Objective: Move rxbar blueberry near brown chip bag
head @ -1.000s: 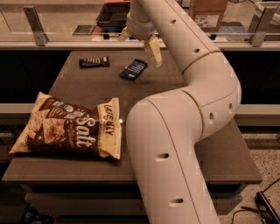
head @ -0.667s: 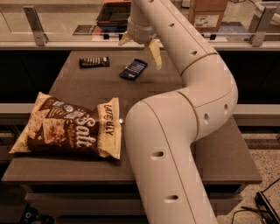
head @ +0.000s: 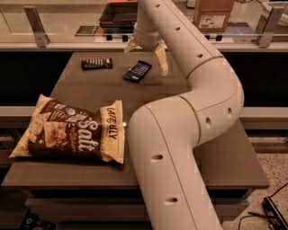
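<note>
The rxbar blueberry (head: 137, 71), a small flat dark-blue bar with white lettering, lies far back on the surface (head: 90, 92) beside the released, empty claw (head: 146, 57). The brown chip bag (head: 72, 132) lies well apart at the near left.

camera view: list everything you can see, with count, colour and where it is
brown chip bag: one, dark brown with cream-yellow ends, lying front left on the table
rxbar blueberry: one, dark blue, lying flat at the far middle of the table
dark wrapped bar: one, brown-black with white lettering, far left of the table
table: one, brown, centre of view
cardboard box: one, tan, on the counter behind, top right
metal posts: two, grey, left and right on the counter edge
cables: black, floor at bottom right
arm: one, cream-white, reaching from the front over the table
gripper: one, cream fingers open and empty, hovering over the far edge, just above the rxbar blueberry
</note>
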`<state>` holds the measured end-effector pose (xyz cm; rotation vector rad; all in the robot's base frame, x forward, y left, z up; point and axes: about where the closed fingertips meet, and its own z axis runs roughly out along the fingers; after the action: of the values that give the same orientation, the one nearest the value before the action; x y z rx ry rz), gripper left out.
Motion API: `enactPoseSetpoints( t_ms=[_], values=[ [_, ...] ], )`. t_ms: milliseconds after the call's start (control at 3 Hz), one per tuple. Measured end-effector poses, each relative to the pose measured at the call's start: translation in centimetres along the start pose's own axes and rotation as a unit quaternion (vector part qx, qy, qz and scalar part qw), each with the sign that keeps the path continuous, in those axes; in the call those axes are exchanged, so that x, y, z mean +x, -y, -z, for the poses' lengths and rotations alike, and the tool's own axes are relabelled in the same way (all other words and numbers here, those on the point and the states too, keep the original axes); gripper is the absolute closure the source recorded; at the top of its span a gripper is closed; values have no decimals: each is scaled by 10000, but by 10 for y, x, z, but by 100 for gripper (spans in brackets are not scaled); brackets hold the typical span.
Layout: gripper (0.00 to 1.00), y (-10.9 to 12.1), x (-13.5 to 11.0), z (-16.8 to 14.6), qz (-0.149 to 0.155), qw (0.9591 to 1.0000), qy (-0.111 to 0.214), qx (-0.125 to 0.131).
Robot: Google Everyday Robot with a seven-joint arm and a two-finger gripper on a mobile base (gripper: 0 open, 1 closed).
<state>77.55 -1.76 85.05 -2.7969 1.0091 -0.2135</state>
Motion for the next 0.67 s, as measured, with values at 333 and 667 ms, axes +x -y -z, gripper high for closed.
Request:
enactPoseSetpoints(
  t_ms=[333, 667],
  values=[
    [0, -1, -2, -7, 45, 9999, 78, -60],
    [0, 3, -8, -12, 204, 9996, 102, -144]
  ],
)
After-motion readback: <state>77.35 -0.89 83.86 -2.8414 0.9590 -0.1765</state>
